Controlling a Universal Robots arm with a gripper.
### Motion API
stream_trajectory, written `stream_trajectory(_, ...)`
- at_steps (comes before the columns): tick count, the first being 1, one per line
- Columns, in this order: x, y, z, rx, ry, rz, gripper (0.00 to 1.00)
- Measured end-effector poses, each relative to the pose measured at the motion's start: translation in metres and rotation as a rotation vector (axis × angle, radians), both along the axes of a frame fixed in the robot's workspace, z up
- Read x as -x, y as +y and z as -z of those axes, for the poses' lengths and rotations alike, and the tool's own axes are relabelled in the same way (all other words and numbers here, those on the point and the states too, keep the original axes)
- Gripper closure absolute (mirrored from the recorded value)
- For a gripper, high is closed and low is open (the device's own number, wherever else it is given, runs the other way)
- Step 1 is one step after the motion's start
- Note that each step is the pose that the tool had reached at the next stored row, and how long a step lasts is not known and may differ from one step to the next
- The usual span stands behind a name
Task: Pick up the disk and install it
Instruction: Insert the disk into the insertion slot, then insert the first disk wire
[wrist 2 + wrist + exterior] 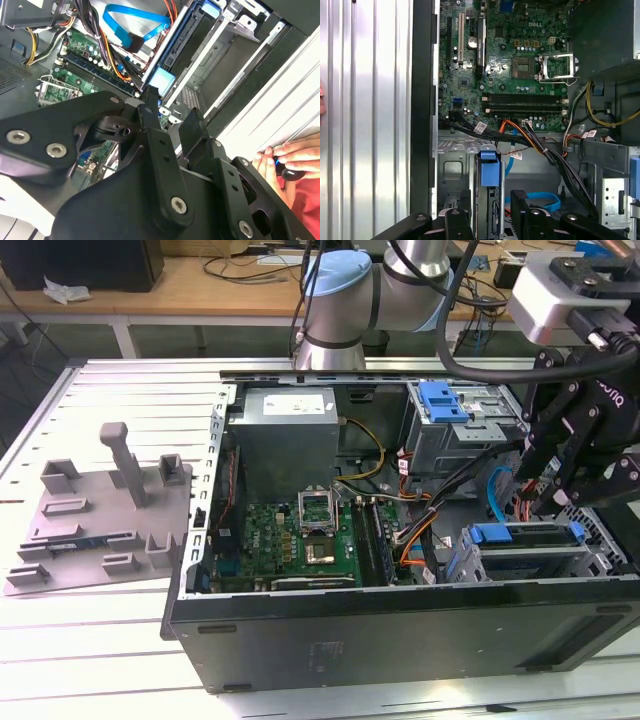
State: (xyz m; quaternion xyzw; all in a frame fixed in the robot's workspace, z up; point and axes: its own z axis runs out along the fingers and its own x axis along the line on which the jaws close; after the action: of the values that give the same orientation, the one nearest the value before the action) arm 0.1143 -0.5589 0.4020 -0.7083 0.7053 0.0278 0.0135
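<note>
The disk (522,537) stands on edge in the grey drive cage at the case's front corner, on the exterior view's right, its blue bracket uppermost. My gripper (548,495) hovers just above that cage. In both wrist views the bracket's blue end (489,172) (162,80) lies in line with the gap between my two black fingers. The gripper (489,212) (171,107) is open, its fingers (521,202) spread wider than the disk's edge and not touching it. Most of the disk's body is hidden inside the cage.
The open computer case (400,625) holds a green motherboard (300,535), a power supply (290,415), cable bundles (420,530) and an upper cage with a blue tab (445,400). A grey moulded tray (100,510) lies on the slatted table. A person's hand (290,155) rests beside the case.
</note>
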Motion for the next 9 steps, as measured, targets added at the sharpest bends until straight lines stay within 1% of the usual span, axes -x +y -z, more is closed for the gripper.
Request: stream_trajectory(9,0.0,0.0,0.0016,-0.0001,0.0,0.0,0.56)
